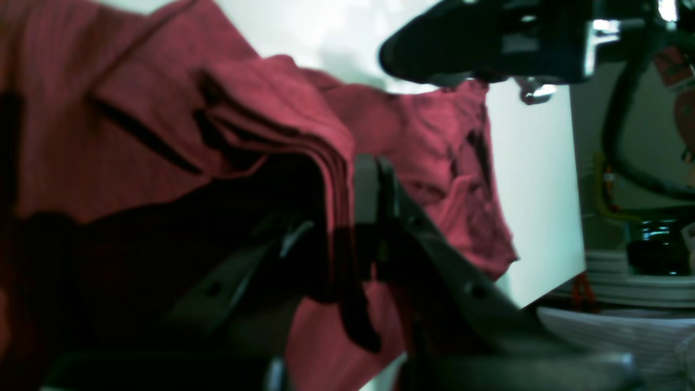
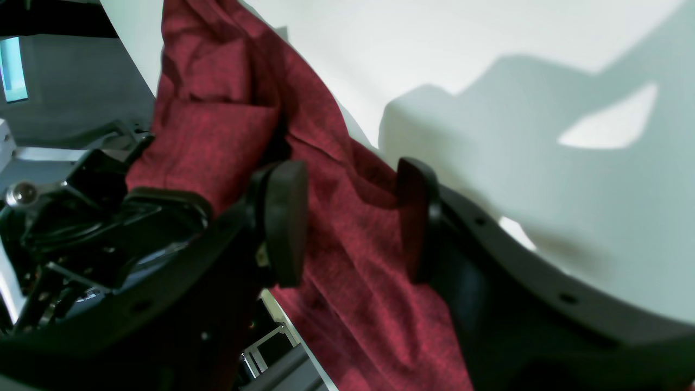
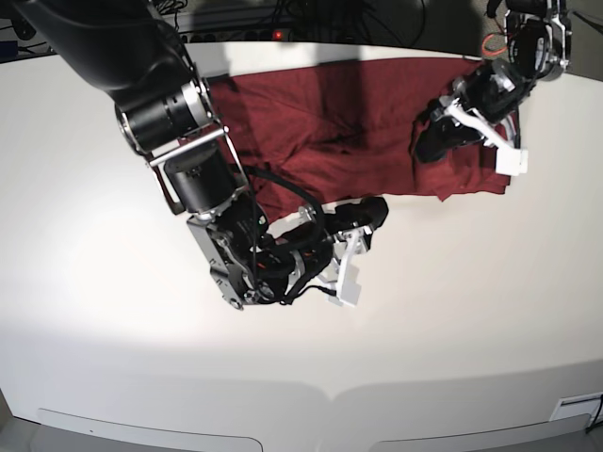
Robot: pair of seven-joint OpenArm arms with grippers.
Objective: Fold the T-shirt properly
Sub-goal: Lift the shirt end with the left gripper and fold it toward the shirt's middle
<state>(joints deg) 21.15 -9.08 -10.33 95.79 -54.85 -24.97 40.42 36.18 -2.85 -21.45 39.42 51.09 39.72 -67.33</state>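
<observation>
The maroon T-shirt (image 3: pixel 349 113) lies spread and wrinkled across the far middle of the white table (image 3: pixel 113 311). My left gripper (image 3: pixel 431 143) is at the shirt's right part. In the left wrist view it (image 1: pixel 347 233) is shut on a bunched fold of the T-shirt (image 1: pixel 163 108), lifted off the table. My right gripper (image 3: pixel 369 218) is at the shirt's front edge. In the right wrist view it (image 2: pixel 350 222) is open, its pads (image 2: pixel 285 217) apart, with the T-shirt (image 2: pixel 347 282) running between them.
My right arm's thick body (image 3: pixel 179 141) crosses the table's left half and covers the shirt's left end. Cables (image 3: pixel 311 19) lie behind the far edge. Beyond the table's edge (image 1: pixel 564 282), the left wrist view shows stacked white items (image 1: pixel 624 282).
</observation>
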